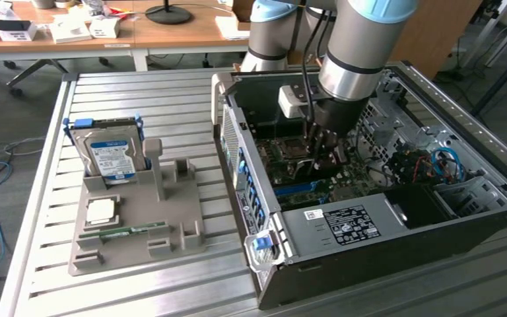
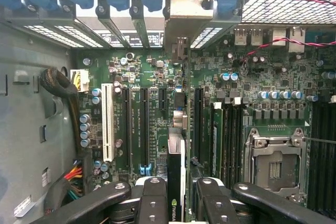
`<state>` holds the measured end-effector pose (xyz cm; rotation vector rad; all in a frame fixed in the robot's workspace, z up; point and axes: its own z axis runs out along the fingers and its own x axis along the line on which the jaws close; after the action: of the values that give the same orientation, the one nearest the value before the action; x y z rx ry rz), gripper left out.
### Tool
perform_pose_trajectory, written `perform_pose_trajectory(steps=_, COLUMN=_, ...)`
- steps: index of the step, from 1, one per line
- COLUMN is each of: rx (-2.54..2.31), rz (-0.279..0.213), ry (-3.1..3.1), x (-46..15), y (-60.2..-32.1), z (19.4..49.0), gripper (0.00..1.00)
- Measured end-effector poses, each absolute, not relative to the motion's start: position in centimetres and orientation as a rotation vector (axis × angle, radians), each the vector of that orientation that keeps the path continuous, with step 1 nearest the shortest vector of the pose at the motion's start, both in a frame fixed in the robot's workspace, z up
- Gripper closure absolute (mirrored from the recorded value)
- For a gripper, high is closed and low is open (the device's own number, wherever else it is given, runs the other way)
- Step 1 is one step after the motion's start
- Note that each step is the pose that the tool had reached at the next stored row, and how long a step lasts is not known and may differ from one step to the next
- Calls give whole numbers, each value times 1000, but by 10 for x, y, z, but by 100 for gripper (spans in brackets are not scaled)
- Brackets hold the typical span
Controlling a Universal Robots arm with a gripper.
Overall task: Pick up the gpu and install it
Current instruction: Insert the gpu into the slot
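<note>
So you're well past the pickup part. The gpu [image 2: 176, 169] is off the counter [image 1: 148, 92] and down inside the computer case [image 1: 372, 221], pinched edge-on between your jaws. They're closed about halfway, clamped on the card's two faces, and the wrist view shows the little green logo right between them. In the exterior view the arm [image 1: 359, 59] reaches straight down into the open case, over the motherboard [image 2: 142, 61]. The card runs along the line of the black expansion slots, between the white slot [image 2: 107, 121] and the CPU socket [image 2: 275, 166]. Its pale metal bracket [image 2: 186, 11] is up at the row of rear slot openings with the blue clips. Looks lined up to me, but I honestly can't tell whether the bottom edge is in a slot or just above one, because the card hides whatever is under it. I'd call it picked up, carried over and lined up, with the install itself not confirmed and the jaws not let go. Out on the counter the grey holder [image 1: 139, 228] has the hard drive [image 1: 108, 155] standing in it and the green memory stick [image 1: 135, 231] standing on its long edge, both untouched.
</note>
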<state>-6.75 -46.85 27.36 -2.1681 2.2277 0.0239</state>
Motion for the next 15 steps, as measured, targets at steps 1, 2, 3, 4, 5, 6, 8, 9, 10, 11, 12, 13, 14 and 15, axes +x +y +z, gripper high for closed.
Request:
perform_pose_trajectory(steps=1, rx=-2168, rz=24, ry=2228, x=-68, y=-468, z=273, gripper=74)
perform_pose_trajectory(steps=2, rx=-2168, rz=24, ry=2228, x=-68, y=-468, z=273, gripper=74)
perform_pose_trajectory(steps=3, rx=-2168, rz=24, ry=2228, x=-68, y=-468, z=273, gripper=74)
perform_pose_trajectory(steps=4, rx=-2168, rz=24, ry=2228, x=-68, y=-468, z=273, gripper=74)
perform_pose_trajectory(steps=5, rx=-2168, rz=24, ry=2228, x=-68, y=-468, z=273, gripper=74)
perform_pose_trajectory(steps=6, rx=-2168, rz=24, ry=2228, x=-68, y=-468, z=273, gripper=74)
perform_pose_trajectory(steps=8, rx=-2168, rz=24, ry=2228, x=-68, y=-468, z=273, gripper=74)
perform_pose_trajectory(steps=9, rx=-2168, rz=24, ry=2228, x=-68, y=-468, z=273, gripper=74)
perform_pose_trajectory(steps=10, rx=-2168, rz=24, ry=2228, x=-68, y=-468, z=272, gripper=74)
perform_pose_trajectory(steps=11, rx=-2168, rz=24, ry=2228, x=-69, y=-468, z=272, gripper=74)
perform_pose_trajectory(steps=12, rx=-2168, rz=24, ry=2228, x=-69, y=-468, z=272, gripper=74)
perform_pose_trajectory(steps=13, rx=-2168, rz=24, ry=2228, x=-69, y=-468, z=272, gripper=74)
perform_pose_trajectory(steps=14, rx=-2168, rz=24, ry=2228, x=-69, y=-468, z=272, gripper=74)
perform_pose_trajectory(steps=15, rx=-2168, rz=24, ry=2228, x=-69, y=-468, z=272, gripper=74)
